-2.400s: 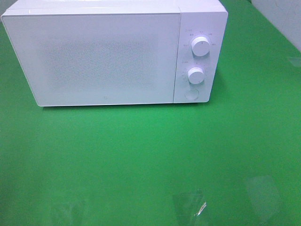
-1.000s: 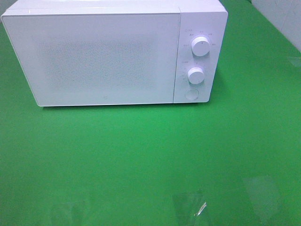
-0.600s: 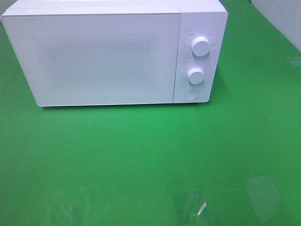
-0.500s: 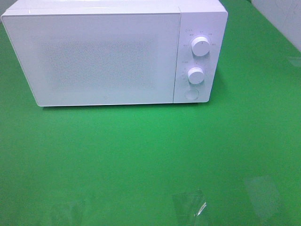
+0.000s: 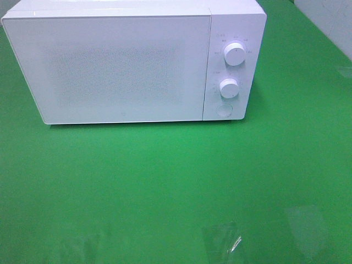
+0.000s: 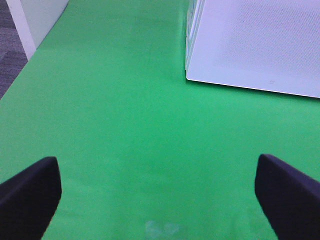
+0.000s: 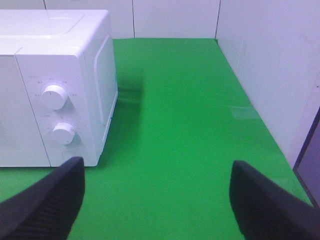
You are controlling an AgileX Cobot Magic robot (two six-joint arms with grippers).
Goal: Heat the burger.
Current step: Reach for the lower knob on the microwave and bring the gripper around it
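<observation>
The burger is out of view in every frame. A white microwave stands at the back of the green table with its door shut; it also shows as the microwave in the left wrist view and the microwave in the right wrist view. Two white knobs and a round button sit on its right panel. My left gripper is open over bare green surface, nothing between its dark fingers. My right gripper is open too, empty, in front of the microwave's right side. Neither arm shows in the exterior high view.
The green table stretches in front of the microwave. White walls border it at the right and back. Patches of clear tape lie near the front edge. A table edge and grey floor show at the left.
</observation>
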